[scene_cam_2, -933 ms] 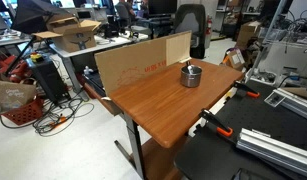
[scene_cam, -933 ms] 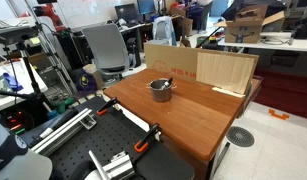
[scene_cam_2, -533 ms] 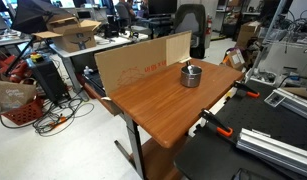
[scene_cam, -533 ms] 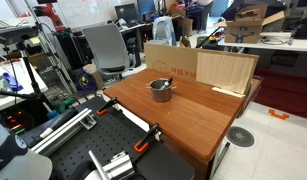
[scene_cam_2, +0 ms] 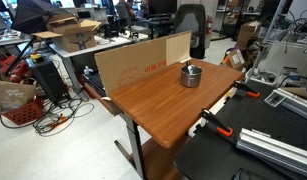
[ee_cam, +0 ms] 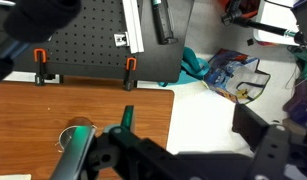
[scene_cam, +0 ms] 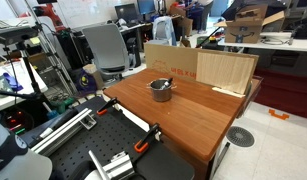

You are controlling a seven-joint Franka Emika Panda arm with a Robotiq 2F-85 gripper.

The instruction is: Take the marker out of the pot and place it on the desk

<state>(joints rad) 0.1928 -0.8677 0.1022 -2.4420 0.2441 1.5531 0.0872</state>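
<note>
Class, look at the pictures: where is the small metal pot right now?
In both exterior views the pot stands on the desk, near the upright cardboard sheet along one edge.

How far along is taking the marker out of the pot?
Done: nothing. The marker lies in the pot on the desk. In hand: the tool is open and empty, away from the pot. Left: reach, grasp, lift out, set on the desk.
</note>
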